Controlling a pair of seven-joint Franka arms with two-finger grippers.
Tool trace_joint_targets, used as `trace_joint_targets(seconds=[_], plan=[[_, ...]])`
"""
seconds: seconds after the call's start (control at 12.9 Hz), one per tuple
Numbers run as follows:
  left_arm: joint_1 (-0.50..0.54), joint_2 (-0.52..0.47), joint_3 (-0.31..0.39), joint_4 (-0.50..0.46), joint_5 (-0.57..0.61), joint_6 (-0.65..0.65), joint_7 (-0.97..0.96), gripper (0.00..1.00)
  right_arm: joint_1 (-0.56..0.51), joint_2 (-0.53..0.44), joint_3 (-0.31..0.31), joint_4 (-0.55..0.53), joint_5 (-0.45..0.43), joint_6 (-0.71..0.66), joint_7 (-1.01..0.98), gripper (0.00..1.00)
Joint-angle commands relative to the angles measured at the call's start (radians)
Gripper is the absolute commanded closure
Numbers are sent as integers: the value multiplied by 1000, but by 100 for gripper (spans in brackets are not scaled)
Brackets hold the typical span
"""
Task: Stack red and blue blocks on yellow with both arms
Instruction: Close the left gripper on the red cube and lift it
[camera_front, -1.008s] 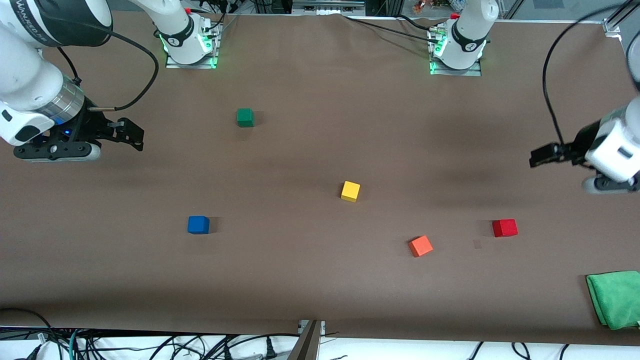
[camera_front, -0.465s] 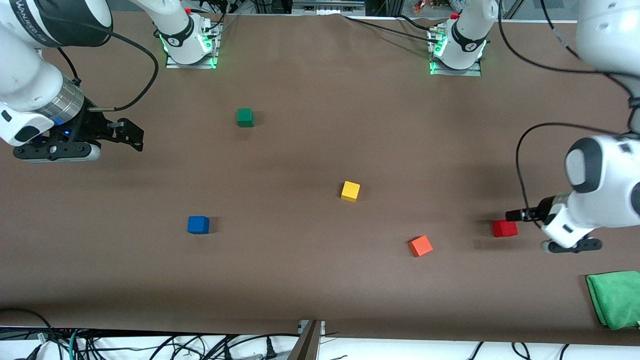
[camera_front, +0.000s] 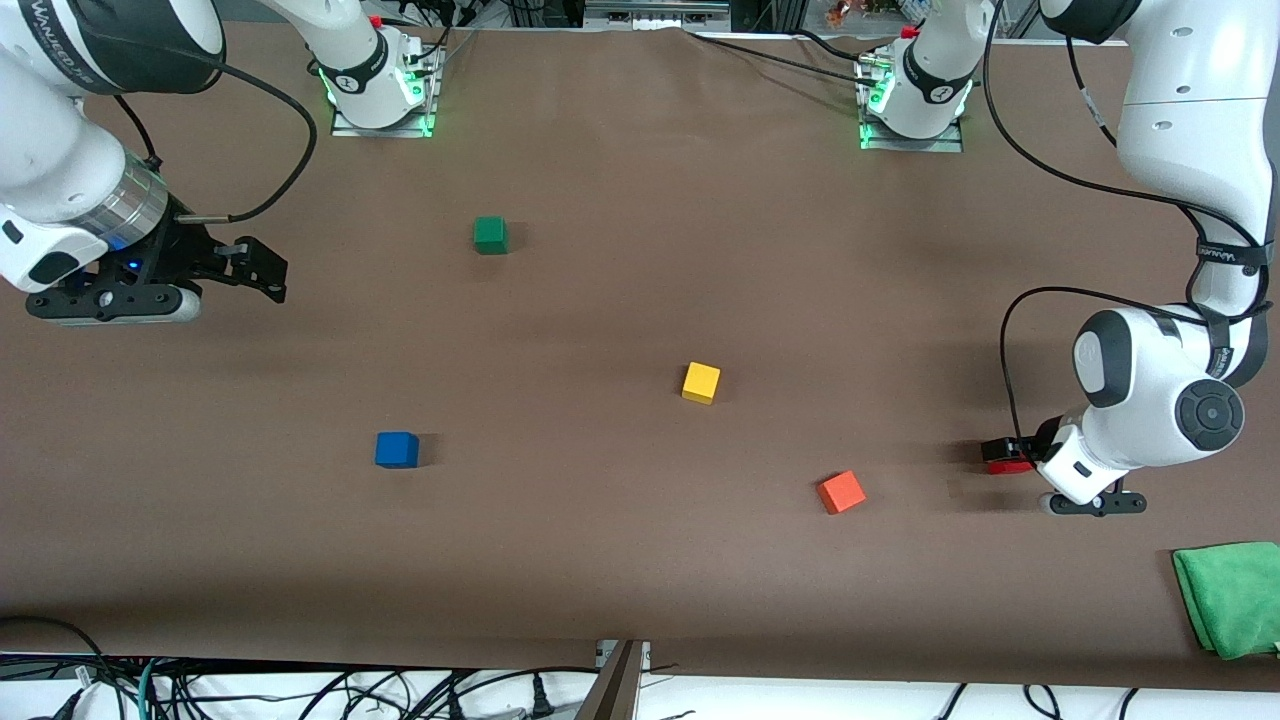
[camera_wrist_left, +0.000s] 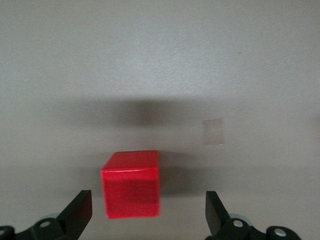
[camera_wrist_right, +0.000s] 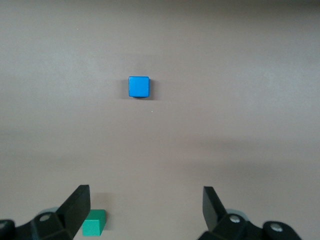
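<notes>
Brown surface (camera_front: 620, 590) with five cubes well apart: the yellow cube (camera_front: 701, 382) near the centre, the blue cube (camera_front: 397, 449) toward the right arm's end, the green cube (camera_front: 490, 235) toward the base edge, the orange cube (camera_front: 841, 491) and the red cube (camera_front: 1005, 464) toward the left arm's end, and a green cloth (camera_front: 1232, 596) at the front corner there. The left end effector (camera_wrist_left: 148, 212) is low over the red cube (camera_wrist_left: 131, 184), fingers apart on either side of it, not touching. The right end effector (camera_front: 255, 271) waits, fingers apart, over the surface's edge at the right arm's end.

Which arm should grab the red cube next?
Left. The left gripper is open, low over the red cube, fingers either side. The right gripper waits open at its table end.
</notes>
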Motion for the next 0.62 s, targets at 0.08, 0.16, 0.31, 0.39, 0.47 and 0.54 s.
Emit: trace_joint_targets(seconds=[0.08, 0.16, 0.31, 0.39, 0.47, 0.54], plan=[[24, 3, -7, -44, 13, 66, 46, 0, -10, 6, 5, 20, -3, -3, 6, 1], [24, 4, -7, -58, 14, 86, 46, 0, -10, 6, 5, 23, -3, 8, 6, 1], [22, 4, -7, -63, 13, 91, 46, 25, -7, 23, 6, 51, 0, 9, 6, 1], [19, 4, -7, -61, 13, 88, 46, 49, -4, 43, 6, 86, 0, 8, 1, 1], [16, 3, -7, -61, 13, 80, 42, 75, -1, 51, 6, 104, 0, 3, -2, 1], [12, 1, -7, -60, 13, 77, 32, 97, -1, 52, 6, 108, 2, 3, -2, 1]])
